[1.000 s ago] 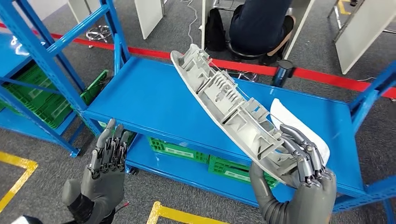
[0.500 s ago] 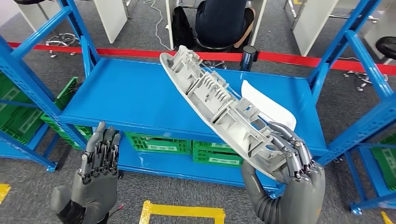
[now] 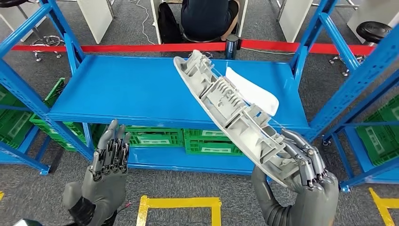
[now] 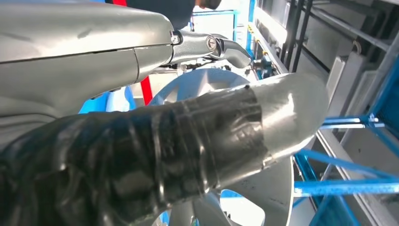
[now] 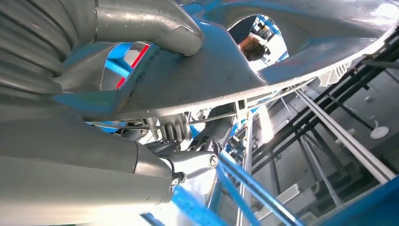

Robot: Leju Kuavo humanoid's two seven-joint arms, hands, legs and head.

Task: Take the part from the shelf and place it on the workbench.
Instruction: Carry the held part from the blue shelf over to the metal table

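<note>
Gripping one long grey plastic part [image 3: 235, 117] at its near end with the right hand [image 3: 306, 181], fingers over the ribbed inner side, thumb beneath; tilted up and away over the top level of the blue shelf [image 3: 122, 94]. Left hand [image 3: 106, 162] raised in front of the shelf, holding nothing, fingers straight and close together. One white curved piece [image 3: 251, 89] lying on the shelf just behind the part. Several green crates [image 3: 155, 137] stored on the level below. One seated person [image 3: 207, 19] beyond one red barrier belt [image 3: 117, 47].
</note>
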